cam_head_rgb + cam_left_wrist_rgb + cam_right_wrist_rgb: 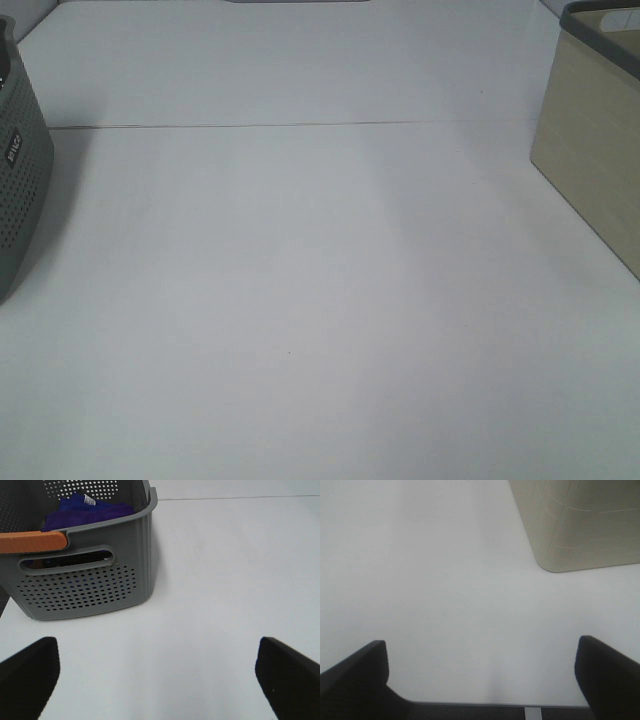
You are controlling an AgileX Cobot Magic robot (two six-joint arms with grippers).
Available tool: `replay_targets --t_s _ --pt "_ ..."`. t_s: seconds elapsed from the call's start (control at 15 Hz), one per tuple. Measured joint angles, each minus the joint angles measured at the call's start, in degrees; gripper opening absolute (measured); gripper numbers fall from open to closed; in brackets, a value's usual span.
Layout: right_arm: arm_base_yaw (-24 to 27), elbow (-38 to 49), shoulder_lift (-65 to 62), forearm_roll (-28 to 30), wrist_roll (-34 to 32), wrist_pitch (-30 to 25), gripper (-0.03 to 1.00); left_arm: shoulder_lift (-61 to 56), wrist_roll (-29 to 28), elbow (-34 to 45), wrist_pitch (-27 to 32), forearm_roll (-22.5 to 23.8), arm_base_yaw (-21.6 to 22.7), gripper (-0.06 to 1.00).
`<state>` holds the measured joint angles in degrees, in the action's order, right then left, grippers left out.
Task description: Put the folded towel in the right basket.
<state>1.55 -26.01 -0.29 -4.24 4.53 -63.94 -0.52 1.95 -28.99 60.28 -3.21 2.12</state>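
Towel (92,507) location: a folded purple-blue cloth lies inside the grey perforated basket (85,587), low against its rear wall, with a small white label showing on top. This basket, taken as the reference landmark throughout, stands at the left edge of the white table (300,300); only its side wall enters the high camera's view, and the towel itself cannot be seen from there. An orange handle (32,541) lies across the basket's near rim, partly over the opening, and is judged a possible obstruction to a straight descent onto the cloth.

Beige basket (590,150), the destination, stands well apart from the grey basket, at the opposite side of the table, open at the top. Nothing can be seen inside it from these views. The table between the two baskets carries no objects.

Left gripper (157,677): jaws spread wide, holding nothing, poised in front of the grey basket's perforated wall and facing it. Judged the arm best placed to lift the towel out.

Right gripper (480,677): jaws likewise spread wide and empty, held over bare table near the beige basket's corner, far from the grey basket.

Task status: judged not started; the towel is not yet grasped.
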Motion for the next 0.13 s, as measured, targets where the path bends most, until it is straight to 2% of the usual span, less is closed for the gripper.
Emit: replay_targets --t_s 0.13 --pt "0.0 0.0 0.0 0.0 0.0 0.0 0.97 0.0 0.0 0.0 0.0 0.0 0.0 0.99"
